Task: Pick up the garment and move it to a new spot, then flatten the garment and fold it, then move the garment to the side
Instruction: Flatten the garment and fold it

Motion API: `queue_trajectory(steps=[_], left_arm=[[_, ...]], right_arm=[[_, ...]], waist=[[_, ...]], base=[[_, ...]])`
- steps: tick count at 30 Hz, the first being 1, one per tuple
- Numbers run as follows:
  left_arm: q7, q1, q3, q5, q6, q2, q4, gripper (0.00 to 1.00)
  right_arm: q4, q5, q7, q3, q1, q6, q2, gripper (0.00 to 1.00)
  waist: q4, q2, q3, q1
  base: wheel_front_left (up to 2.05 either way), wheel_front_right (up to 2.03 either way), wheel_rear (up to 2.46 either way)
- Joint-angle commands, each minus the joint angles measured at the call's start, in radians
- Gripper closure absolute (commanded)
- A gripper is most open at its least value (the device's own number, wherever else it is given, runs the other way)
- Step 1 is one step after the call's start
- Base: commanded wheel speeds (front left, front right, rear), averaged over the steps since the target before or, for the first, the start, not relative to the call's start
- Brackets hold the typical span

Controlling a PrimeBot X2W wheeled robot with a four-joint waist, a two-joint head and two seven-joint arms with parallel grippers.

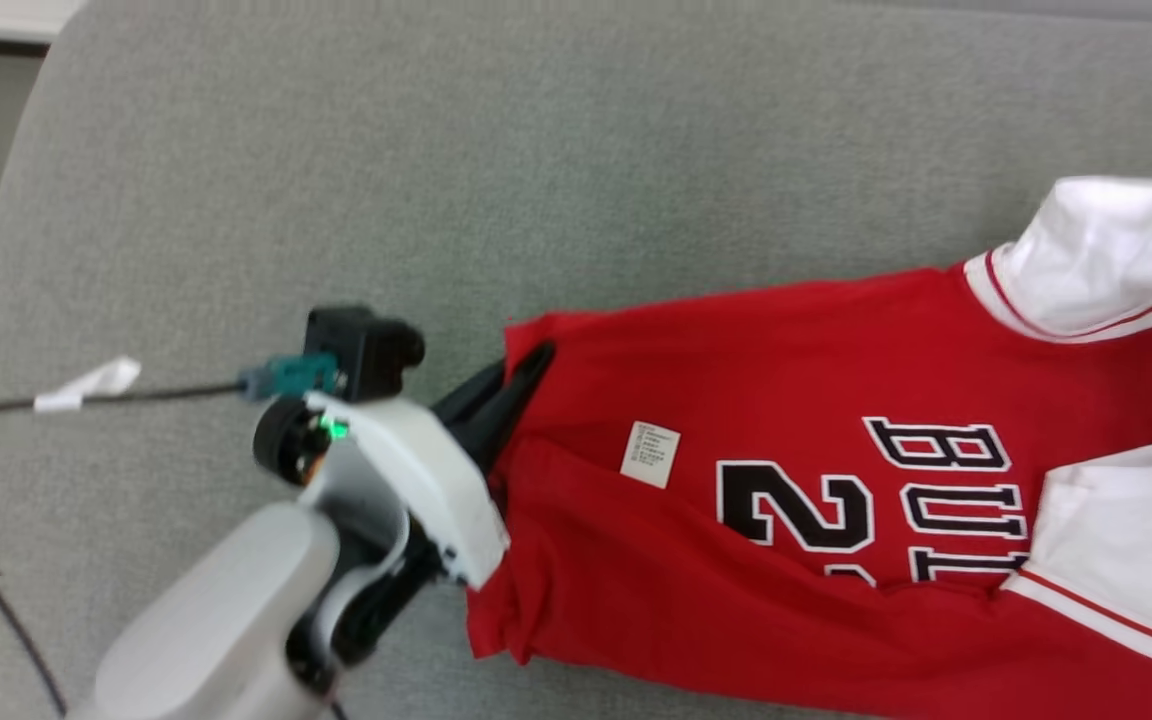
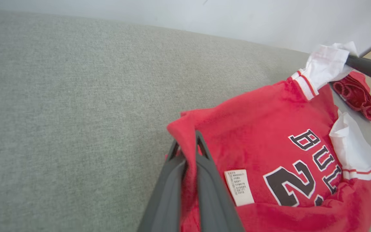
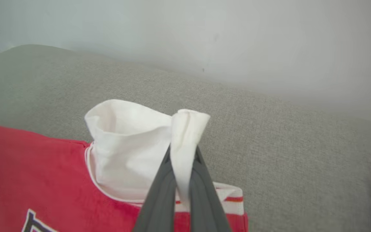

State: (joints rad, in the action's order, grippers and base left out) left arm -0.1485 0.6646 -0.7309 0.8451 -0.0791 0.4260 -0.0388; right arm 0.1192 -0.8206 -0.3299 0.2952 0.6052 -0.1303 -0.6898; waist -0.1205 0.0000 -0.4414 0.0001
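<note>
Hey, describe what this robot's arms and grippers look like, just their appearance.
The left forearm is rounded and pale grey, ending in a white wrist shell with a small green light. A black camera block sits there, with a teal connector and a black cable carrying a white tape tag. The left gripper and right gripper each have two long, dark grey, tapering fingers.

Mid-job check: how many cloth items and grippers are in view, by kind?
jersey, red and white: 1
crumpled red cloth: 1
grippers: 2, left gripper and right gripper, jaws shut on the jersey
total: 4
</note>
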Motion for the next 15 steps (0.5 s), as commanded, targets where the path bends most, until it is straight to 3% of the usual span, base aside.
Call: queue_trajectory(steps=[1,8,15], left_arm=[[0.013,-0.048,-0.001,0.012,-0.012,0.02,0.033,1.0],[0.029,-0.221,-0.014,0.025,-0.07,0.08,0.151,1.0],[0.035,-0.312,-0.026,0.037,-0.098,0.105,0.169,1.0]], right_arm=[[-0.026,-0.022,0.02,-0.006,-0.065,0.0,-0.017,1.0],[-0.095,-0.054,0.081,-0.012,-0.29,0.0,-0.009,1.0],[-0.07,-0.049,0.124,-0.002,-0.386,0.0,0.022,1.0]], waist=[[0.031,0.0,0.038,-0.0001],[0.073,0.0,0.101,-0.0001],[0.088,0.0,0.134,-0.0001]], base=[[0.0,0.0,0.0],[0.0,0.0,0.0],[0.0,0.0,0.0]])
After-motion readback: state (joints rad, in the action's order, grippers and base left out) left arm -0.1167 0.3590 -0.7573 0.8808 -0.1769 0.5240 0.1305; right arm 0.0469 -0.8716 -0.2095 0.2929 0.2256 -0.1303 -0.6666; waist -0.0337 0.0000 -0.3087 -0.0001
